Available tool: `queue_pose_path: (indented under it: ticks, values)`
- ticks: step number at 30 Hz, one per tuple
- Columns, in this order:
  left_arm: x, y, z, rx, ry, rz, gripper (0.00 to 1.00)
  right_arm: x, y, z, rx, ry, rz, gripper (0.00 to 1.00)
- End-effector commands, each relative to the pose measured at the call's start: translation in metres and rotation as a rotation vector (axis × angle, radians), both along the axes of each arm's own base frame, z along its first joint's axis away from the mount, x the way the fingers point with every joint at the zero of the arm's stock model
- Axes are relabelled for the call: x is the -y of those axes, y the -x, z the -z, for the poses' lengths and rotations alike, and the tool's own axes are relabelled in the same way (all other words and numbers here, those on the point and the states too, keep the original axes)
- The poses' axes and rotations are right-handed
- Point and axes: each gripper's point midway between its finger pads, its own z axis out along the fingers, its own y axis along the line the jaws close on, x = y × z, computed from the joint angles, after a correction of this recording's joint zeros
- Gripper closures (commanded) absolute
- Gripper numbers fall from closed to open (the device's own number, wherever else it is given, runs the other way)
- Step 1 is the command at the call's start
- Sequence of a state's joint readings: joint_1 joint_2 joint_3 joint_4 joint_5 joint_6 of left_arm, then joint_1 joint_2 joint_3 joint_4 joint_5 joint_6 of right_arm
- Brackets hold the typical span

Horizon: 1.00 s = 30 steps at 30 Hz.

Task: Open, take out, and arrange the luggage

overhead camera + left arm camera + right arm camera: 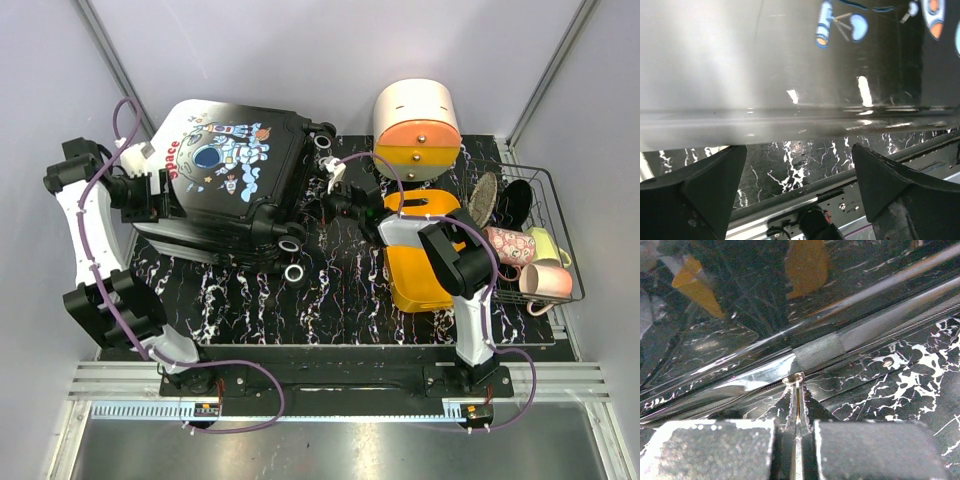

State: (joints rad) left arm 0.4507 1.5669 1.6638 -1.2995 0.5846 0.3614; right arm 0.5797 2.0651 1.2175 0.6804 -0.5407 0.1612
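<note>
The right arm's fingers [807, 415] are clenched tight on the little metal zipper pull [796, 381] at the seam of the luggage [225, 160], on its wheeled end. The left arm's fingers [725, 170] are spread wide at the opposite end, the shell's glossy rim just ahead of them; I can't tell whether they touch it. The luggage lies printed side up on the left of the black marbled bench [340, 290]. To its right sit an orange tray [410, 280], a white-and-orange drawer box [417, 125] and a wire rack [545, 172] of cups.
</note>
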Motion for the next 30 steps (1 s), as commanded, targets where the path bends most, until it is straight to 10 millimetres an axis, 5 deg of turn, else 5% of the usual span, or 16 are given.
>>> queue_pose_path:
  ticks: [1,6,11,17,23,30]
  values:
    - [0.029,-0.027,-0.082,0.367,-0.078,0.269,0.06,0.013,-0.040,-0.047,0.066,-0.082,0.107,1.00]
    - [0.117,-0.022,-0.108,0.457,-0.157,0.527,0.06,0.011,-0.023,-0.040,0.006,-0.091,0.057,1.00]
    - [0.208,-0.009,-0.081,0.434,-0.209,0.852,0.06,0.015,-0.019,-0.038,0.010,-0.063,0.059,1.00]
    - [0.275,-0.015,-0.054,0.412,-0.225,0.980,0.04,0.016,-0.021,-0.031,-0.015,-0.053,0.078,1.00]
    - [0.295,-0.016,-0.004,0.348,-0.313,1.028,0.07,0.017,-0.022,-0.032,-0.027,-0.062,0.090,1.00]
    - [0.271,0.007,0.041,0.189,-0.395,1.098,0.16,0.017,-0.020,-0.033,-0.029,-0.065,0.092,1.00]
